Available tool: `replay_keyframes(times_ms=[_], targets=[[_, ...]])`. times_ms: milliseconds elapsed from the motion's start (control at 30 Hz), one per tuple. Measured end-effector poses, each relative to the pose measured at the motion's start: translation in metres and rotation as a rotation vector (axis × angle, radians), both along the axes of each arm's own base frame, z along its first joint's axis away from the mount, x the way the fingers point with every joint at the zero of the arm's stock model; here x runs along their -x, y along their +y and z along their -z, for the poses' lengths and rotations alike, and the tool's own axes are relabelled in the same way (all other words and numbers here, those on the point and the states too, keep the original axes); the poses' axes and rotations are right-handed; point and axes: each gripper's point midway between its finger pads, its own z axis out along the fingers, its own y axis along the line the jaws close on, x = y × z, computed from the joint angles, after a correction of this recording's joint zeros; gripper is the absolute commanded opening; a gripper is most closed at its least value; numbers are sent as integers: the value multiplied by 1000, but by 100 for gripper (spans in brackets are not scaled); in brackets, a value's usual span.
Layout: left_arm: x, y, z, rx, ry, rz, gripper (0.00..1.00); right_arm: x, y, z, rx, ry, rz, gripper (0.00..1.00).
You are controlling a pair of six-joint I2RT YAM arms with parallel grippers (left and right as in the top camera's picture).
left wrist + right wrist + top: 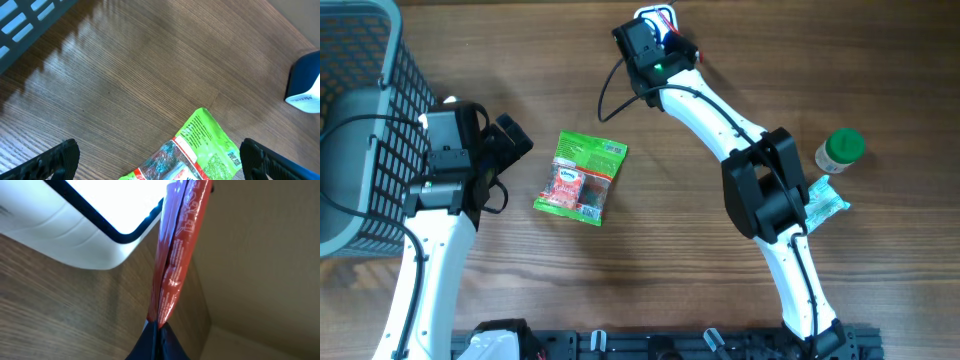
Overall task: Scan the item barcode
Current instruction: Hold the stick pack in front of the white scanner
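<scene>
- Overhead, the right gripper [658,30] sits at the top centre of the frame, shut on a red packet [666,16] that shows only as a sliver at the frame's edge. The scanner cannot be made out from up here.
- A green packet [582,178] lies flat on the desk [670,260] in the middle, its long axis running from upper right to lower left. The left gripper [510,138] is just to its left, jaws wide and holding nothing, so that arm is by far the nearer to it.
- A basket [380,60] fills the upper left. A green-capped bottle [841,150] and a clear wrapper [826,200] sit at the right, well apart from both packets.
- In the left wrist view, the green packet [200,150] lies at the bottom centre between the spread fingers [55,160], with bare desk above it. I cannot identify the blue-and-white thing [305,85] at the right edge.
- In the right wrist view, the right gripper [157,335] pinches the bottom end of the red packet [177,255]. The packet rises straight up the frame and is seen edge-on.
- The white scanner [60,235], with its lit window [125,200], is just to the packet's left. Nothing stands between them.
- My judgement is that the scan turns on swinging a flat face of the packet toward that window. Which face carries the barcode cannot be told.
</scene>
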Motion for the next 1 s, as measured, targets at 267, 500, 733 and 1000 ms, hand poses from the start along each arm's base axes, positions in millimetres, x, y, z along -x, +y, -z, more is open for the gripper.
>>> replay_keyframes(times_ms=[267,500,733,1000], targets=[[0,0,0,0,0,0,100,7,-4,16,25,37,-2,4],[0,0,0,0,0,0,100,10,-6,22,52,64,-16,4],[0,0,0,0,0,0,100,10,-2,26,61,97,-58,4],[0,0,0,0,0,0,100,11,7,32,47,140,-119,4]])
